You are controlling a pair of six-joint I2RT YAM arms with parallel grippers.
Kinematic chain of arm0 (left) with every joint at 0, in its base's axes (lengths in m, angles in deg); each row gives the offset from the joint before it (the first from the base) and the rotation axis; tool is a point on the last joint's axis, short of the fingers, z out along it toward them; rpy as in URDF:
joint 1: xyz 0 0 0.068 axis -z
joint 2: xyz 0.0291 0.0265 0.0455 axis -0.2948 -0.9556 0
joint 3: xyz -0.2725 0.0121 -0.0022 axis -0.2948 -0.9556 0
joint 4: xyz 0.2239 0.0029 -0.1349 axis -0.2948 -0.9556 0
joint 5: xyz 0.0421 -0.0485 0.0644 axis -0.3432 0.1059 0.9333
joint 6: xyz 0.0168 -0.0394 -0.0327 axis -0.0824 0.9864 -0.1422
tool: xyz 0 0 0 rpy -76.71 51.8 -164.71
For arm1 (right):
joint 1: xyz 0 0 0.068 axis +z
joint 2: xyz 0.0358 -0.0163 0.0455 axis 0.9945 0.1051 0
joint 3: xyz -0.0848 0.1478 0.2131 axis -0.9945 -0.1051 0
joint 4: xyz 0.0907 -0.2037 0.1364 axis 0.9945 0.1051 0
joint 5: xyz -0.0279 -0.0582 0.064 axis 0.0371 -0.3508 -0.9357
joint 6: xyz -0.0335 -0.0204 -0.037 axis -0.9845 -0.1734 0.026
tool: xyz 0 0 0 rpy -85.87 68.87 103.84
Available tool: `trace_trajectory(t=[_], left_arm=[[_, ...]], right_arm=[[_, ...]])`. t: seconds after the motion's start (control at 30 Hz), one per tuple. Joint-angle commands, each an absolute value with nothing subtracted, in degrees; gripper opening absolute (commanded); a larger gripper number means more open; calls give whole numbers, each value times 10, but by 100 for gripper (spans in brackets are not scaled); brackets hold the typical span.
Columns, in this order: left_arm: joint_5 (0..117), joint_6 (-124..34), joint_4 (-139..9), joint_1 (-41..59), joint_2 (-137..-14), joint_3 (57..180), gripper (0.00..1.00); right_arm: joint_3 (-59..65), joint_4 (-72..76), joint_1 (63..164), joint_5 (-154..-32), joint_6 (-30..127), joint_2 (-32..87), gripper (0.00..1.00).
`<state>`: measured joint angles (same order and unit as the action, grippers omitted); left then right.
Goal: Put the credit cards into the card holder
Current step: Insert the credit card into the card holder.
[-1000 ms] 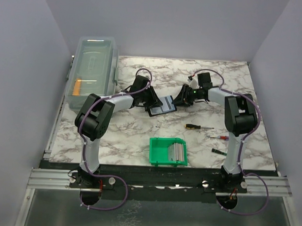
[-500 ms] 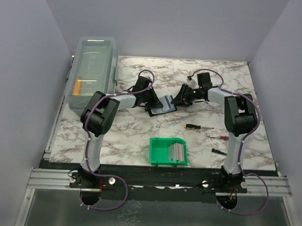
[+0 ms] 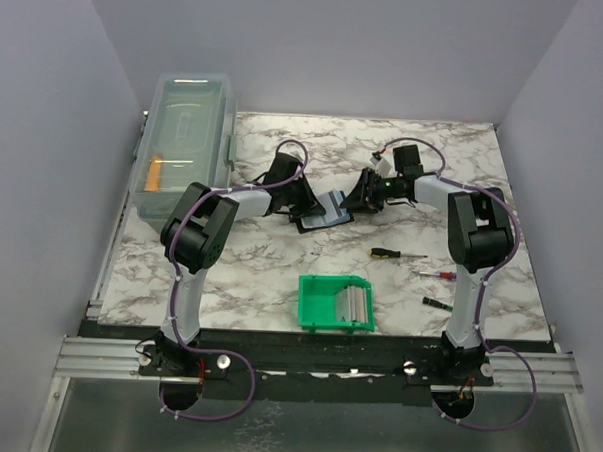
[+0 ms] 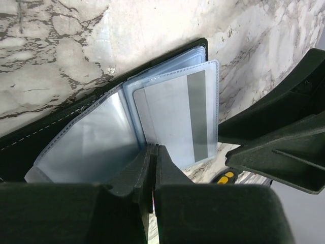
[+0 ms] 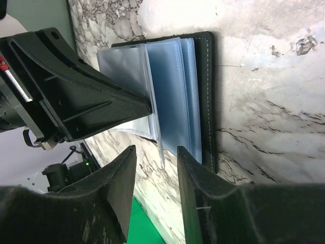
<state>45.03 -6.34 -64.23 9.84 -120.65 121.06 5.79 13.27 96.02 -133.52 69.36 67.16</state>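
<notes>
On the marble surface (image 3: 270,270), our left claw (image 4: 153,150) clamps a clear sleeve (image 5: 127,66) of the open card holder (image 3: 324,211); our right claw's (image 5: 156,152) fingers stand apart just beside its pages.

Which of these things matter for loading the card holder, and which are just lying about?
Job:
- card holder, pinched by the left gripper
- card already inside it
- grey cards in the green bin
- right gripper, open at the holder

Lying about:
- three screwdrivers
- clear box
</notes>
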Motion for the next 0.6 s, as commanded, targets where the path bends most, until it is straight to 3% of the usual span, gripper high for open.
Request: trace_trajectory(t=[0.0,0.33,0.57], left_arm=[[460,-69,-649,95,-1218,1196,5],[462,-74,-656,95,-1199,1197,6],[456,-80,-671,95,-1103,1183,32]], right_arm=[[77,128,971,-1356,681,684,41],[92,129,991,-1364,683,687,36],[105,138,1015,-1360,683,694,37]])
